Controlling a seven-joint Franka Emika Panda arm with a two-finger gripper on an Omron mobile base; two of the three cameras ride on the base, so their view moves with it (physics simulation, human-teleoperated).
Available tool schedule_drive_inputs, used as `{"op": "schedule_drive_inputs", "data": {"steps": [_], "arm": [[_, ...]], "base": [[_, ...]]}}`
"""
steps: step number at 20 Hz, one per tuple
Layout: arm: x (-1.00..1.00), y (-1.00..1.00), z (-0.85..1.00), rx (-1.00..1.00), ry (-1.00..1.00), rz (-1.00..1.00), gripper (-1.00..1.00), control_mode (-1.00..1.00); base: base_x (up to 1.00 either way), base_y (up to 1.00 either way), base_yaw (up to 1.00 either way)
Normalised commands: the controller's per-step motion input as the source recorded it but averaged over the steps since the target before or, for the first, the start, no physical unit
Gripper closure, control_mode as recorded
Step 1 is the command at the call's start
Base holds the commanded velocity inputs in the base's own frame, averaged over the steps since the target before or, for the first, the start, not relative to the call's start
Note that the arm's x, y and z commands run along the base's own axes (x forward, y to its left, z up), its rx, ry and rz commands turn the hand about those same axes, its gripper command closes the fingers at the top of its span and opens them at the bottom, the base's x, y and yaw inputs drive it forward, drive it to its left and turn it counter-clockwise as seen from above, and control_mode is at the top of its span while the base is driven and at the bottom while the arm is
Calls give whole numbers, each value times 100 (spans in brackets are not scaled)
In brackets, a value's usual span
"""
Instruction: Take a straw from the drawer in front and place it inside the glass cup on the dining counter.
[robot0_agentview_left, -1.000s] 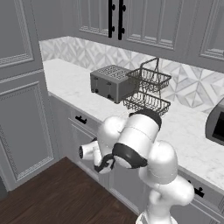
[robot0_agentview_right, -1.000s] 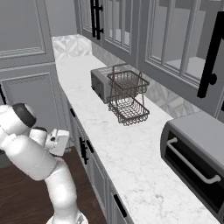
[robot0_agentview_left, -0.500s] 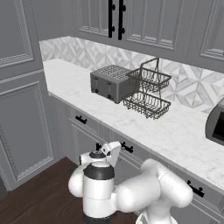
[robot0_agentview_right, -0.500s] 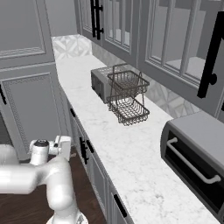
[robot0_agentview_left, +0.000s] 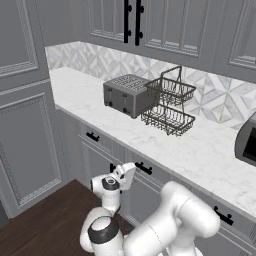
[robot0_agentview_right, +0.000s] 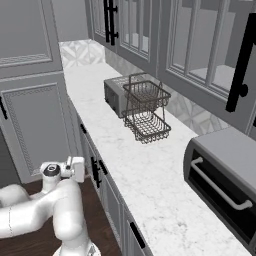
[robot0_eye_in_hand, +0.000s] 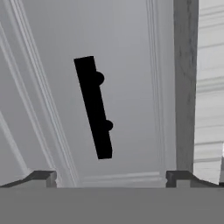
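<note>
The drawer (robot0_eye_in_hand: 127, 87) is closed; its panelled grey front, with a black bar handle (robot0_eye_in_hand: 93, 107), lies straight ahead of the hand. My gripper (robot0_eye_in_hand: 111, 177) is open, a short way off the handle and touching nothing, with one fingertip (robot0_eye_in_hand: 43, 177) on each side. From the left base the gripper (robot0_agentview_left: 125, 174) hangs low beside the drawer handle (robot0_agentview_left: 143, 168), under the marble worktop. From the right base the gripper (robot0_agentview_right: 80, 169) points at the cabinet front near the drawer handle (robot0_agentview_right: 102, 167). The straw, the glass cup and the dining counter are out of view.
A toaster (robot0_agentview_left: 125, 95) and a two-tier wire basket (robot0_agentview_left: 167, 105) stand on the worktop (robot0_agentview_left: 200, 150). A toaster oven (robot0_agentview_right: 225, 175) sits further right. A tall grey cabinet (robot0_agentview_left: 25, 125) rises on the left. Dark wood floor (robot0_agentview_left: 45, 225) lies below.
The arm has folded down from counter height to low in front of the cabinets, bringing the hand up to the drawer front. The jaws stayed open.
</note>
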Motion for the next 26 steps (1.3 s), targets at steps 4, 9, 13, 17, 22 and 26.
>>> {"op": "schedule_drive_inputs", "data": {"steps": [4, 9, 13, 17, 22, 26], "arm": [[34, -26, -20, 0, -4, 17, -100, -100], [34, -15, -25, 0, 0, 19, -100, -100], [28, -4, -16, 0, 0, 3, -100, -100], [19, -6, -1, -1, 0, 0, -100, -100], [11, -6, -4, -3, 0, 0, -100, -100], [23, -9, -24, -5, 0, 0, -100, -100]], "base": [[0, 0, 0], [0, 0, 0], [0, 0, 0], [0, 0, 0], [0, 0, 0], [0, 0, 0]]}}
